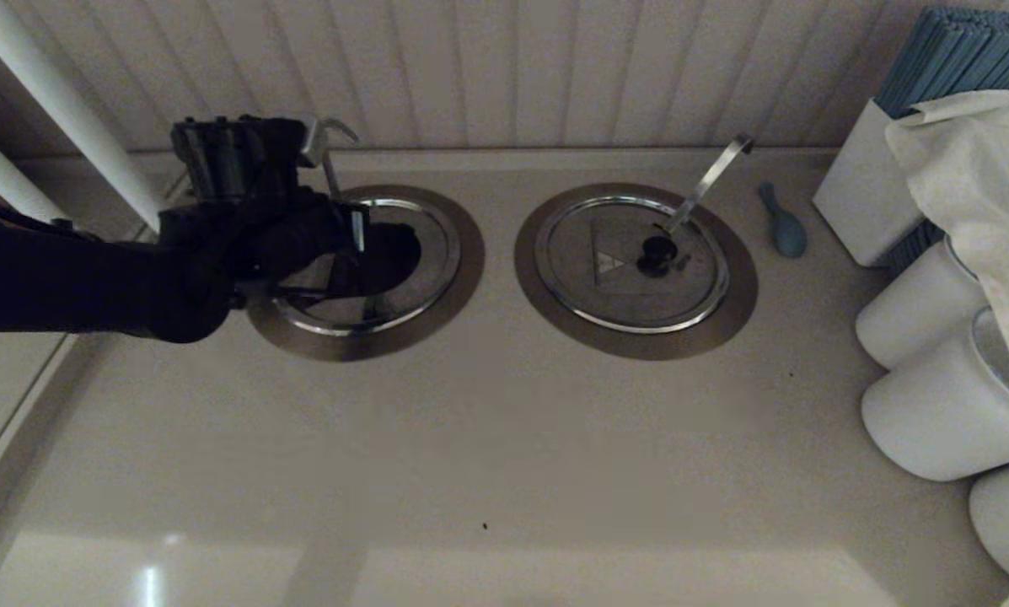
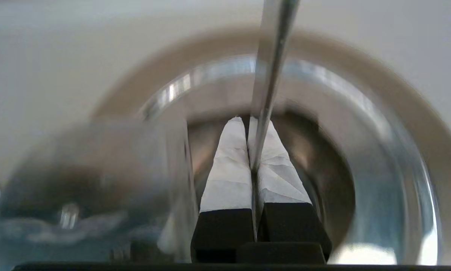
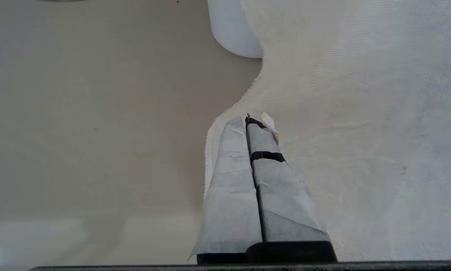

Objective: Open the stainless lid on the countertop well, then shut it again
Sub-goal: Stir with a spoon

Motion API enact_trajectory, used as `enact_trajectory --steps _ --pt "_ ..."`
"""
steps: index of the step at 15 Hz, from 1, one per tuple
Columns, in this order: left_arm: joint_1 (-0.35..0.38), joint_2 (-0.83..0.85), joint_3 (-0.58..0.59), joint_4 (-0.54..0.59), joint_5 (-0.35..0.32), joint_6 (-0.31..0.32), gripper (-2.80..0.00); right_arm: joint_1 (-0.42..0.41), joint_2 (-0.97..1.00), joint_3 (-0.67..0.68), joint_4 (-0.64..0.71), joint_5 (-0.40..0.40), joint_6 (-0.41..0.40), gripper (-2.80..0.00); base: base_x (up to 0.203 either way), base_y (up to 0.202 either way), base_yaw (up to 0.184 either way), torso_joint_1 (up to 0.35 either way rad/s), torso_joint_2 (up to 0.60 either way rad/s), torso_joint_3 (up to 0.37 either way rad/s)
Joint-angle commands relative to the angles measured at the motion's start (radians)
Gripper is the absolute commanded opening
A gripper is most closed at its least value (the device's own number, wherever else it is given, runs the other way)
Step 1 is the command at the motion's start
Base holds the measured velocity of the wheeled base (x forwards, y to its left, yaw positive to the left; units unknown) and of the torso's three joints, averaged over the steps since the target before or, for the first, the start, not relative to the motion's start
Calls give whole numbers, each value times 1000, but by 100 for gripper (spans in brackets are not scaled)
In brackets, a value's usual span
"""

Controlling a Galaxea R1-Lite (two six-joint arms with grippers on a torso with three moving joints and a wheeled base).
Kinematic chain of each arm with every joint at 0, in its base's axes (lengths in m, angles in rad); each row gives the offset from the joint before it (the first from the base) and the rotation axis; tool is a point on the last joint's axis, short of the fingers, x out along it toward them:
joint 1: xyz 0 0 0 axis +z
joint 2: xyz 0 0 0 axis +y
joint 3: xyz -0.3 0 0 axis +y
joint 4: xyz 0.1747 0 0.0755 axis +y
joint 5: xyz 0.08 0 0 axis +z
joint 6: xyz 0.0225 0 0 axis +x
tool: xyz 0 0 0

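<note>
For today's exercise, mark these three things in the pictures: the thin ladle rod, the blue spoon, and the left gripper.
Ladle rod [image 2: 270,75], left wrist view, on its shaft.
Blue spoon [image 1: 784,224], head view, on its bowl.
Left gripper [image 2: 248,124], left wrist view, between its fingertips.

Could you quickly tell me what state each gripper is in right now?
Left gripper: shut, empty, over the countertop well.
Right gripper: shut, empty, parked.

A smooth beige surface meets a pale wall of vertical grooved panels. Soft light glares off the surface's near edge, beside white slanting poles.
</note>
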Motion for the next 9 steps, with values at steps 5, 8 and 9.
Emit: enact_trajectory --steps 5,8,9 --pt "-39 99 -92 -25 65 2 -280 0 0 0 -1 0 0 -280 0 0 0 0 0 0" --pt "-59 111 -143 50 58 3 -280 0 0 0 -1 -1 0 -280 0 0 0 0 0 0" --pt "-61 121 -163 69 55 4 -280 0 0 0 -1 0 0 -280 0 0 0 0 0 0"
